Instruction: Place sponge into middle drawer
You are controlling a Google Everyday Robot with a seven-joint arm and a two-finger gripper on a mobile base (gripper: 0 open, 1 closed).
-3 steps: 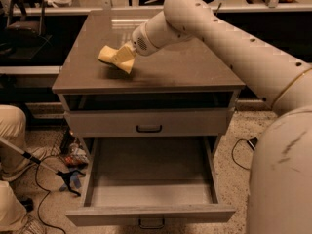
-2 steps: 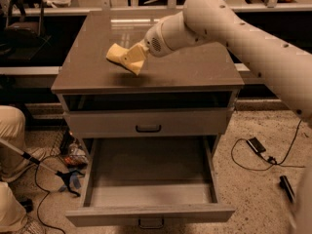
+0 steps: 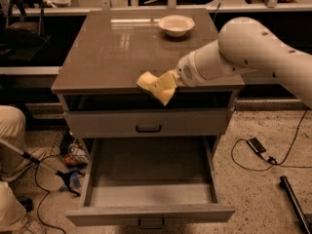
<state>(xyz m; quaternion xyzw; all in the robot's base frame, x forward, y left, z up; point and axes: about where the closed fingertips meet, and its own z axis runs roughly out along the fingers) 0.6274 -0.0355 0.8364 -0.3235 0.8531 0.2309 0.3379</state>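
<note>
**Sponge in grip at the cabinet's near edge, drawer open below**

The arm (image 3: 253,48) reaches in from the right, across the cabinet top (image 3: 112,52). Below the top sits a closed drawer front (image 3: 107,123) with a dark loop handle. Under that, the middle drawer (image 3: 151,174) is pulled out toward the near side and its tray floor is bare. A white bowl (image 3: 176,24) stands at the far edge of the top, well apart from the work.

The sponge (image 3: 157,86) is off the surface and tilted. One corner hangs past the near edge of the top, above the closed front and not yet over the tray. The gripper (image 3: 171,79) is at the near edge, right of centre. It is closed on the sponge's right end, and most of the block sticks out to the left.

Risks, as we judge them:
- The hold is on one end of a soft block, so it could squirm free on a quick move.
- A release from here would land it on the top's edge or tumble it off the handle front.
- On the way down, the wrist could clip the top's edge or the closed front unless it first moves nearer.
- A drop close to the drawer's front lip could bounce the sponge onto the floor.
</note>
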